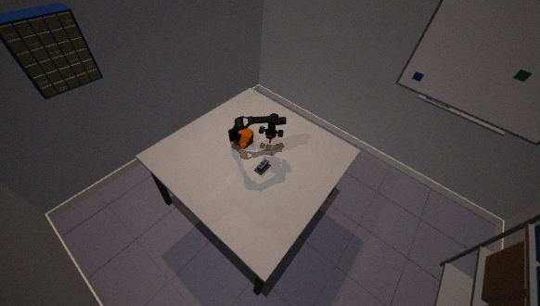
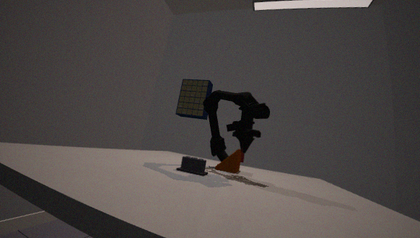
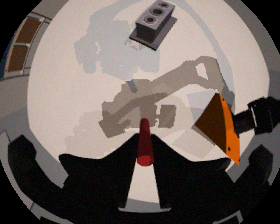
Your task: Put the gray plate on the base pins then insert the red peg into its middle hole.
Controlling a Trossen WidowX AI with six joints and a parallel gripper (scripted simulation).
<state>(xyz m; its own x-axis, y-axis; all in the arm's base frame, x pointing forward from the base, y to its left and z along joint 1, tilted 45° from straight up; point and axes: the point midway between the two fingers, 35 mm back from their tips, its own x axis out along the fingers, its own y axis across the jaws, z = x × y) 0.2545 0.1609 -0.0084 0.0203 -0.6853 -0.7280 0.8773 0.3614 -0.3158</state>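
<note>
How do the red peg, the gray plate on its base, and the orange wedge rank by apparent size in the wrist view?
1. Orange wedge
2. Gray plate on its base
3. Red peg, though it's nearest the camera, so its rank is unsure.

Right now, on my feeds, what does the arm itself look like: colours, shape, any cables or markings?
The arm is matte black throughout, built of slim rounded links with bulkier joint housings. It rises from an orange wedge-shaped base. The gripper is black too, its fingers showing as broad dark shapes in the wrist view. No cables or markings are discernible at this resolution.

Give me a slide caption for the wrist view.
Black parallel-jaw gripper holds the red cylindrical peg above the table, gray plate ahead.
</note>
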